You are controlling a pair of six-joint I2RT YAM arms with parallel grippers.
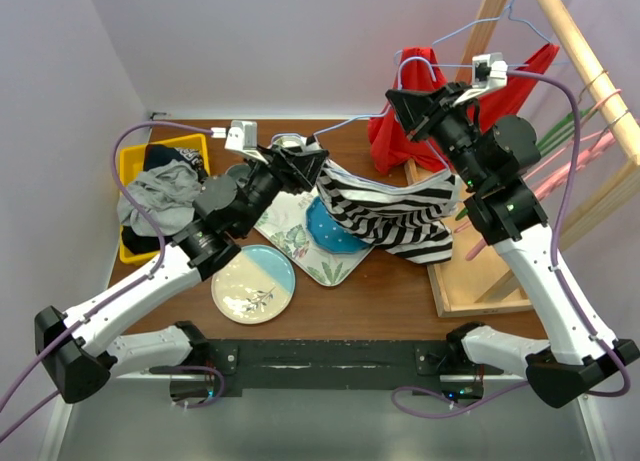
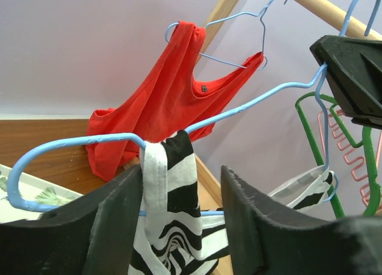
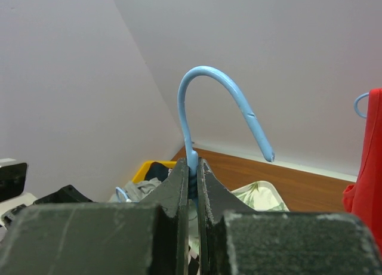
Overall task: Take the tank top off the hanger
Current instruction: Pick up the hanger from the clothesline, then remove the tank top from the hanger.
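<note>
Okay, early days, I'd say: the striped tank top [image 1: 385, 206] is not yet off the blue hanger [image 2: 250, 102], and it's slung between my two arms above the bench [image 1: 395, 293]. My right hand [image 3: 191, 167] is clenched on the hanger's neck just under the hook [image 3: 221, 84]. My left hand [image 2: 179, 176] is released, jaws straddling one strap [image 2: 156, 167] at the hanger's shoulder end. By my reckoning, both straps have yet to be slipped off.
</note>
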